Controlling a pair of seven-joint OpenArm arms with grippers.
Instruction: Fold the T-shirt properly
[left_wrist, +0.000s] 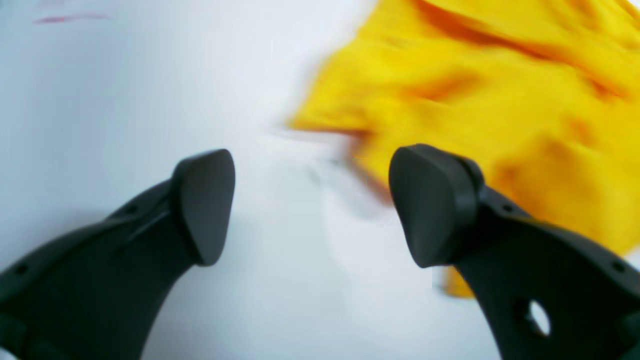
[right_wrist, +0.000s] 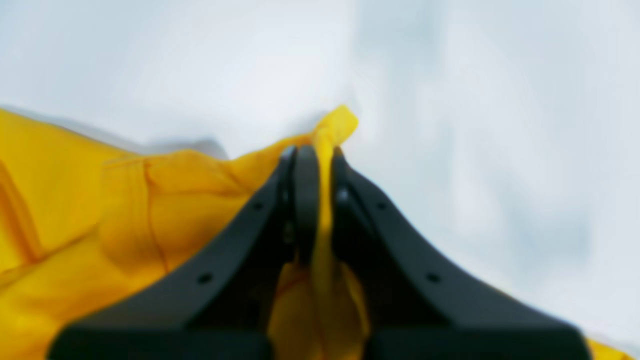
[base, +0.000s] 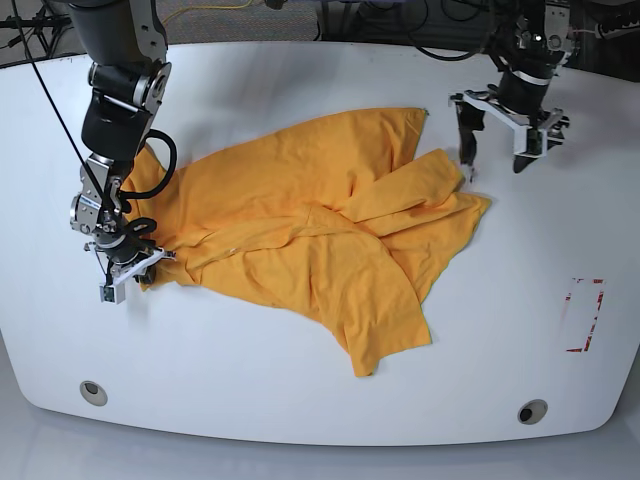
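Note:
The orange-yellow T-shirt (base: 310, 225) lies crumpled across the middle of the white table (base: 300, 380), no print showing. My right gripper (base: 128, 262), on the left of the base view, is shut on the T-shirt's (right_wrist: 165, 200) left edge, with a fold of cloth pinched between its fingers (right_wrist: 306, 185). My left gripper (base: 494, 165) hangs open above the table at the back right, just past the shirt's right edge. In the left wrist view the blurred T-shirt (left_wrist: 500, 100) fills the upper right, beyond the open gripper (left_wrist: 312, 205).
A red rectangle outline (base: 584, 315) is marked on the table at the right. Two round holes (base: 93, 391) (base: 533, 410) sit near the front edge. Cables run along the back edge.

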